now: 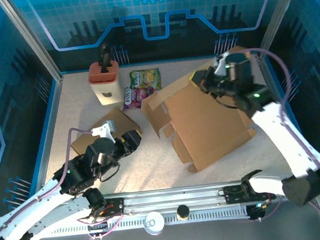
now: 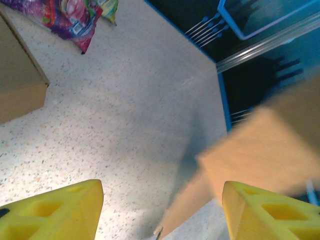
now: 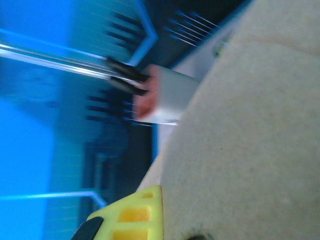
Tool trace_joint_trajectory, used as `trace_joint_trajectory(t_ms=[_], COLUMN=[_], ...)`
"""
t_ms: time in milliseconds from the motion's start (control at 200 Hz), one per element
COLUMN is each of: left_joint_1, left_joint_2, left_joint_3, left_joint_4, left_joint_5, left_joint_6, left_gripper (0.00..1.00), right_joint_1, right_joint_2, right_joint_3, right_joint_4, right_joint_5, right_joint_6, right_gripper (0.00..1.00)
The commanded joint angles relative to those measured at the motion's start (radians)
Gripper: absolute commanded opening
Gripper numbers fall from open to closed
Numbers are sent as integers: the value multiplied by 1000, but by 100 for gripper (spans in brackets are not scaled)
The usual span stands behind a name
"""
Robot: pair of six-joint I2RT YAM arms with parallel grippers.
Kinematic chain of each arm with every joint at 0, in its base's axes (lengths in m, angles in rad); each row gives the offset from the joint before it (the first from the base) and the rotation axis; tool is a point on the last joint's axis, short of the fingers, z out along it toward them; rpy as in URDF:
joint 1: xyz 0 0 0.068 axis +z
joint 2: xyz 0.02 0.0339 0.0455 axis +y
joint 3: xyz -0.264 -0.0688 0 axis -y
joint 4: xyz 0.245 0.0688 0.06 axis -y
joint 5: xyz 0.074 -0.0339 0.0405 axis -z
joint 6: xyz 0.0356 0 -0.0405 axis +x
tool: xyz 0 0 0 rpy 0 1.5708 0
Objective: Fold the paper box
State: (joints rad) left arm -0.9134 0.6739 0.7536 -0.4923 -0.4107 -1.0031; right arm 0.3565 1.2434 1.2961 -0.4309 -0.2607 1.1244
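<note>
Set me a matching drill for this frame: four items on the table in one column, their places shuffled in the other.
Items:
1. knife block
2. snack packets
3. flattened cardboard box
4. small cardboard box

Places:
A. beside the left tool
B. far side of the table, left
C. table's right half, at the right tool
D. between the knife block and the flattened cardboard box

Pairs: 1-B, 2-D, 3-C, 4-A
</note>
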Motion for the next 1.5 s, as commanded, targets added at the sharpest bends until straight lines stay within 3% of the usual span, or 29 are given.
trace_joint_trajectory(t_ms=[0, 215, 350, 470, 625, 780, 970, 1085, 1280, 1496], left_joint_1=[12, 87, 90, 96, 184, 302, 304, 307, 316, 364], left_joint_2=[47, 130, 182, 178, 151, 227, 380, 494, 715, 757], left_joint_3=[34, -51, -106, -184, -327, -449, -418, -426, -429, -442], left_joint_4=[-59, 4, 55, 86, 276, 568, 788, 997, 1342, 1468], left_joint_5=[40, 130, 170, 171, 288, 434, 448, 448, 469, 450], left_joint_6=[90, 126, 119, 38, -28, -85, -88, -134, -231, -276], left_gripper=[69, 69, 59, 57, 49, 45, 50, 60, 63, 64], right_joint_1=[-14, -22, -30, -45, -89, -144, -208, -232, -283, -332], right_joint_2=[16, 102, 119, 111, 13, -92, -145, -171, -206, -220], right_joint_3=[-109, -253, -279, -297, -330, -307, -310, -316, -329, -338], right_joint_4=[150, 320, 337, 355, 348, 255, 253, 263, 274, 283], right_joint_5=[-46, -105, -112, -137, -154, -174, -259, -277, -321, -376], right_joint_6=[-23, -4, 1, 26, 84, 143, 272, 330, 392, 422], right_gripper=[0, 0, 0, 0, 0, 0, 0, 0, 0, 0])
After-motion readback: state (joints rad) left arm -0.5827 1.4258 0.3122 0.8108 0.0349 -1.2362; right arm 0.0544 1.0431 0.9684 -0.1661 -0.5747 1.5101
